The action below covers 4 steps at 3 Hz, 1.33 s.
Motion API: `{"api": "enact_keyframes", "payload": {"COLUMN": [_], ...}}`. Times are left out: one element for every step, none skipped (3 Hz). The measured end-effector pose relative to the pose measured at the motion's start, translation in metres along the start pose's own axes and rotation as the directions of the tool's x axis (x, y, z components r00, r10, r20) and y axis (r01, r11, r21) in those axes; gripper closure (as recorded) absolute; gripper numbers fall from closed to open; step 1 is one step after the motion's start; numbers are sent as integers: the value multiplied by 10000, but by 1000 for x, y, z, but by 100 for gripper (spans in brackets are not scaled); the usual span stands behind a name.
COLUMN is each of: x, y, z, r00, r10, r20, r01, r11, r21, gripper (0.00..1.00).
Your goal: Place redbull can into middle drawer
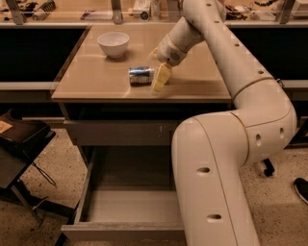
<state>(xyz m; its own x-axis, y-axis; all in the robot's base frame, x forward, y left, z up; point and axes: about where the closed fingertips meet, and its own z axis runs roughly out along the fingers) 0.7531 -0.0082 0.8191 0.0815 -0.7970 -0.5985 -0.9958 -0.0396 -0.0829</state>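
Observation:
The redbull can, blue and silver, lies on its side on the tan cabinet top. My gripper hangs from the white arm and is down at the tabletop, right against the can's right end. It does not hold the can. The middle drawer is pulled out wide open below the cabinet front, and nothing lies on the part of its grey floor that shows. My arm's lower link covers the drawer's right part.
A white bowl stands at the back left of the cabinet top. A closed grey drawer front sits above the open drawer. A dark chair stands at the left. Clutter lies on the far counter.

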Motion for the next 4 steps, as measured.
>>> {"api": "enact_keyframes", "payload": {"x": [0,0,0,7], "y": [0,0,0,14], "z": [0,0,0,-14], "r00": [10000,10000,10000,9960], "r10": [0,0,0,95], "r20": [0,0,1,888], "r01": [0,0,0,-99], "r11": [10000,10000,10000,9999], "r21": [0,0,0,32], "gripper": [19,42,65,88]}}
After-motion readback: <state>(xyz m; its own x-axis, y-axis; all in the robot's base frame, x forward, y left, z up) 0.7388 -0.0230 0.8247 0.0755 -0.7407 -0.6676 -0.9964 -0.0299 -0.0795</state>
